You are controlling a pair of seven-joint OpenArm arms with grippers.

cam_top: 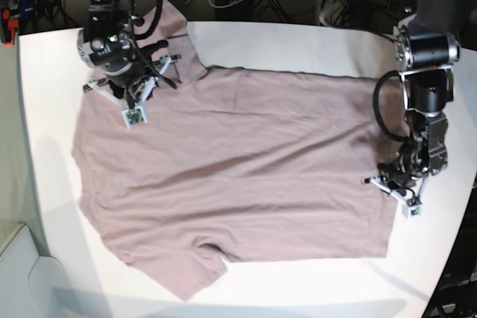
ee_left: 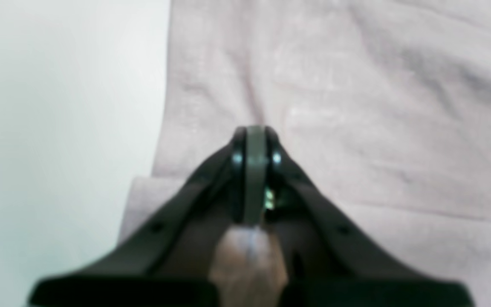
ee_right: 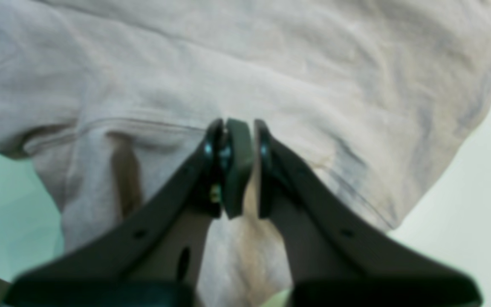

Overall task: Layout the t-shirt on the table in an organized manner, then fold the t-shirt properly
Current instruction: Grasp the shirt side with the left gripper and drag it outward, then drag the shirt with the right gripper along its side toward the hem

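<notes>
Black and blurred in its own wrist view, the left pincer (ee_left: pixel 255 140) stands clenched, its two dark fingers pressed tight against a grey pad with no gap showing; whether a fold of cloth is caught between them cannot be told. It sits low over the t-shirt (ee_left: pixel 356 106), near the straight hem edge where the pink cloth gives way to the white worktop (ee_left: pixel 58 128). A seam line runs across the fabric to the pincer's right in that view.

Seen from the base camera, this left pincer (cam_top: pixel 399 184) is at the shirt's hem side, close to the worktop's (cam_top: pixel 298 42) edge.

The right pincer (ee_right: pixel 239 140) shows a narrow slit between its fingers, and pale pink cloth fills the space behind and below them; it appears to hover empty above the t-shirt (ee_right: pixel 271 64) near a sleeve seam. The fabric there is raised and creased, with a shadowed pocket beneath the seam.

In the base view the right pincer (cam_top: pixel 133 87) is over the shoulder and sleeve at the far corner. The t-shirt (cam_top: pixel 238 176) lies spread mostly flat across the white worktop, dusty pink, lightly wrinkled, one sleeve pointing toward the near edge and the other lying beneath the right arm.
</notes>
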